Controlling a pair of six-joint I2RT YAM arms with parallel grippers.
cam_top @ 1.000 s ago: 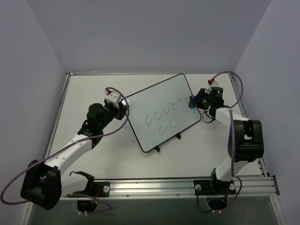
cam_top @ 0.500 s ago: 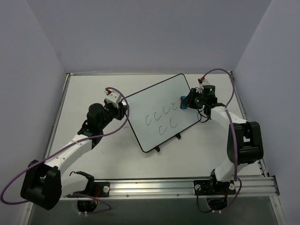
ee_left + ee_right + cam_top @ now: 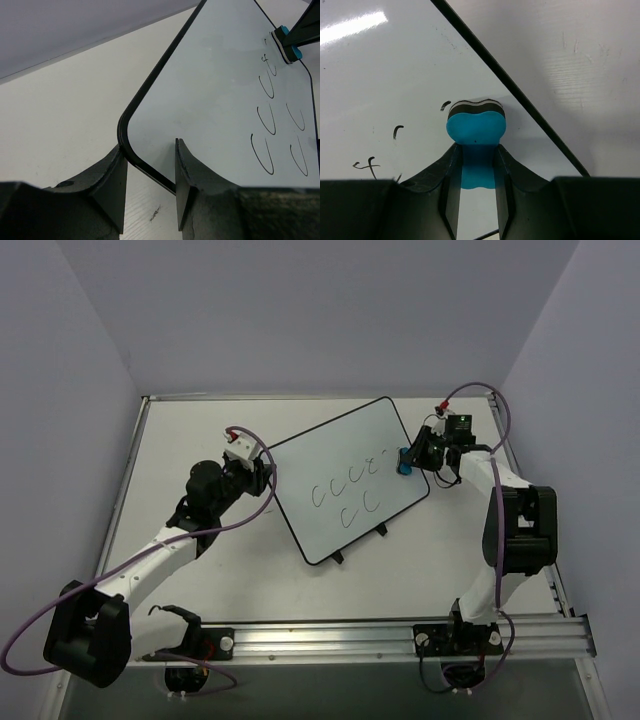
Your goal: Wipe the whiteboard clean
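Right gripper (image 3: 476, 150) back at whiteboard (image 3: 330, 480) edge, tight around eraser (image 3: 475, 127).

Place: laboratory robot cell. I worked at a white surface (image 3: 180, 430) enclosed by plain pale walls (image 3: 320, 310), with an aluminium mounting rail (image 3: 330, 638) at its near edge and loose purple cabling (image 3: 470, 386).

Your whiteboard (image 3: 330, 460) is held tilted by the left gripper, turned askew. It is white, with a thin black frame and two small black feet on its near edge. Black handwritten "c" marks cross its middle, and those toward the right are partly smudged.
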